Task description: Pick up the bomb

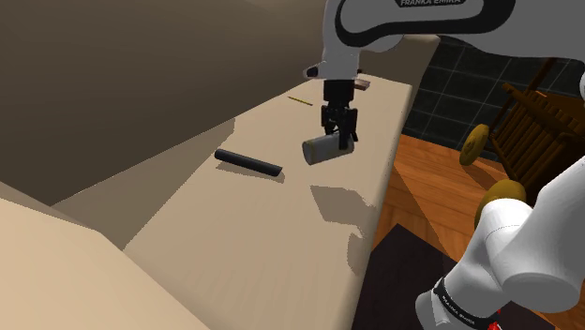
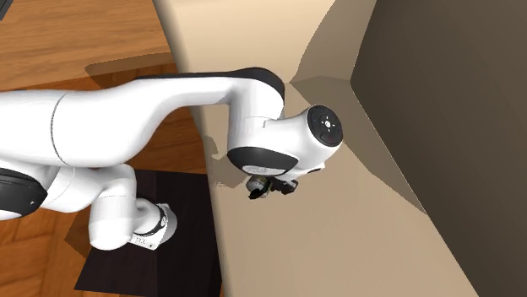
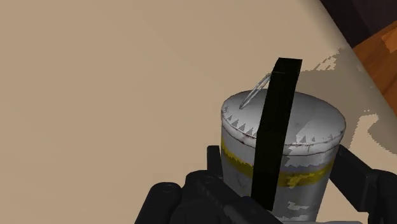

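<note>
Black fingers [image 3: 277, 127] of the gripper [image 1: 338, 138] clamp the grey, yellow-banded bomb [image 3: 313, 127] — jaws parted just its width — held clear of the beige counter [image 1: 234, 220], to the shoulder view's right of the black rod [image 1: 248, 162].

From my end the bomb [image 1: 323, 147] is a stubby grey canister: scuffed whitish skin, a blotchy yellow band around it just below the flat cap, and a thin pale wire curling off the cap's rim. It's pinched between the jaws, with its own dark lever running up across its side and cap in the wrist view. In the shoulder view it's tilted, cap end toward that view's lower left, and hanging clear of the worktop [image 1: 234, 216] near the worktop's right-hand edge in that view.
</note>
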`<act>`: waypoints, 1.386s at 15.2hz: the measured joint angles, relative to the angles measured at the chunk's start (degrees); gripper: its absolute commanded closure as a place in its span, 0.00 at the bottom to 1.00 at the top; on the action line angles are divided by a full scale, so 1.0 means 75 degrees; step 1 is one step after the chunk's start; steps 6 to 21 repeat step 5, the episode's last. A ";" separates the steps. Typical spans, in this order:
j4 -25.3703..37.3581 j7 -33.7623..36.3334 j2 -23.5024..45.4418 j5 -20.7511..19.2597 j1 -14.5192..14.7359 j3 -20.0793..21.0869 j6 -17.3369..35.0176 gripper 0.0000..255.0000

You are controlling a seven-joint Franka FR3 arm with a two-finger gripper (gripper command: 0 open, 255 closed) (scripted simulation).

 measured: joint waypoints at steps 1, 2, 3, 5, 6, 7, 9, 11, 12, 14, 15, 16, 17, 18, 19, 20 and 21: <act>0.0100 0.0011 -0.0002 0.0000 -0.0001 -0.0002 -0.0101 1.00; 0.0185 0.0029 -0.0003 0.0005 0.0004 0.0003 -0.0186 1.00; 0.0323 0.0042 0.0012 0.0009 0.0004 0.0001 -0.0309 1.00; 0.0501 0.0054 0.0020 0.0010 0.0002 -0.0003 -0.0479 1.00; 0.0501 0.0054 0.0020 0.0010 0.0002 -0.0003 -0.0479 1.00; 0.0501 0.0054 0.0020 0.0010 0.0002 -0.0003 -0.0479 1.00; 0.0501 0.0054 0.0020 0.0010 0.0002 -0.0003 -0.0479 1.00; 0.0501 0.0054 0.0020 0.0010 0.0002 -0.0003 -0.0479 1.00; 0.0501 0.0054 0.0020 0.0010 0.0002 -0.0003 -0.0479 1.00; 0.0501 0.0054 0.0020 0.0010 0.0002 -0.0003 -0.0479 1.00; 0.0501 0.0054 0.0020 0.0010 0.0002 -0.0003 -0.0479 1.00; 0.0501 0.0054 0.0020 0.0010 0.0002 -0.0003 -0.0479 1.00; 0.0501 0.0054 0.0020 0.0010 0.0002 -0.0003 -0.0479 1.00; 0.0501 0.0054 0.0020 0.0010 0.0002 -0.0003 -0.0479 1.00; 0.0501 0.0054 0.0020 0.0010 0.0002 -0.0003 -0.0479 1.00; 0.0501 0.0054 0.0020 0.0010 0.0002 -0.0003 -0.0479 1.00; 0.0501 0.0054 0.0020 0.0010 0.0002 -0.0003 -0.0479 1.00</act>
